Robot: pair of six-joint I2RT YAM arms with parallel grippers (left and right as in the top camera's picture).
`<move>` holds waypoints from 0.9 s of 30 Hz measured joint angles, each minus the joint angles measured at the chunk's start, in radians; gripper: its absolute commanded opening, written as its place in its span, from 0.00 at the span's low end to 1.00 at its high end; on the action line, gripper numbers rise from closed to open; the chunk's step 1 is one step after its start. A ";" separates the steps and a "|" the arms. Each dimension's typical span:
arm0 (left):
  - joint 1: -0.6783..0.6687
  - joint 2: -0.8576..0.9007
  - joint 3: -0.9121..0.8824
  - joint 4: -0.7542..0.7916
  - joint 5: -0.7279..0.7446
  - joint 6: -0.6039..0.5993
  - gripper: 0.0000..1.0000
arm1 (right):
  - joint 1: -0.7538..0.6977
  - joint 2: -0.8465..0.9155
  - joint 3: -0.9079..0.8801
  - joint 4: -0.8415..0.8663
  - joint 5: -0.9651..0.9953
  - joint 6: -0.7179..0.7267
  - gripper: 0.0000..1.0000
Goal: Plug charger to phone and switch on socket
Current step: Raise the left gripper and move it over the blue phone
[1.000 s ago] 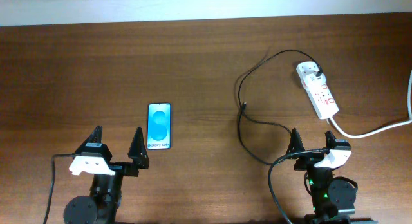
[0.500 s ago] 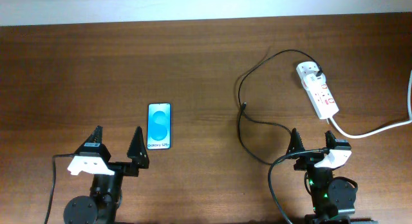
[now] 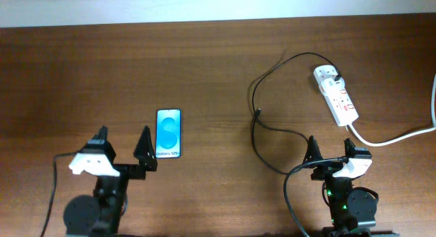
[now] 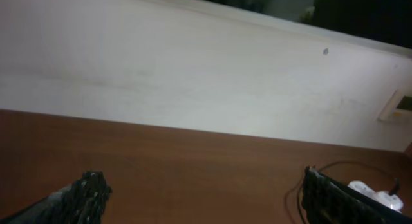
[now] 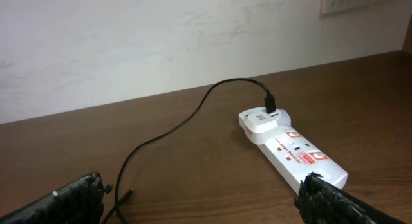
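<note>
Both grippers empty: left gripper point(image 3: 123, 135) and right gripper point(image 3: 330, 143) have jaws wide apart, at the near table point(image 3: 82, 73) edge. Phone point(image 3: 168, 133) lies flat, screen up, just right of the left gripper. Charger point(image 3: 253, 94) loops across the right half; plug head point(image 5: 270, 111) is already seated in the socket point(image 3: 336, 95) at far right, and connector tip point(image 3: 258, 114) lies loose, well apart from the phone. Risks: the thin cable may slip from the pads; pulling it toward the phone may drag the socket or unseat the plug head; the unheld phone may slide when the tip is pushed in; the wrong red switch could be pressed. Not resolvable: phone port, tip orientation, switch positions. Left wrist view misses the phone; thick white cord point(image 3: 395, 137) leaves frame at right.
</note>
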 measured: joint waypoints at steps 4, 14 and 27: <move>0.000 0.141 0.099 0.003 0.027 0.000 0.99 | 0.000 0.000 0.000 0.000 0.000 0.001 0.98; 0.000 0.246 0.139 0.025 0.098 -0.003 0.99 | 0.000 0.000 0.000 0.000 0.000 0.001 0.98; 0.000 0.249 0.140 -0.030 0.113 -0.003 0.99 | 0.000 0.000 0.000 0.000 0.000 0.000 0.98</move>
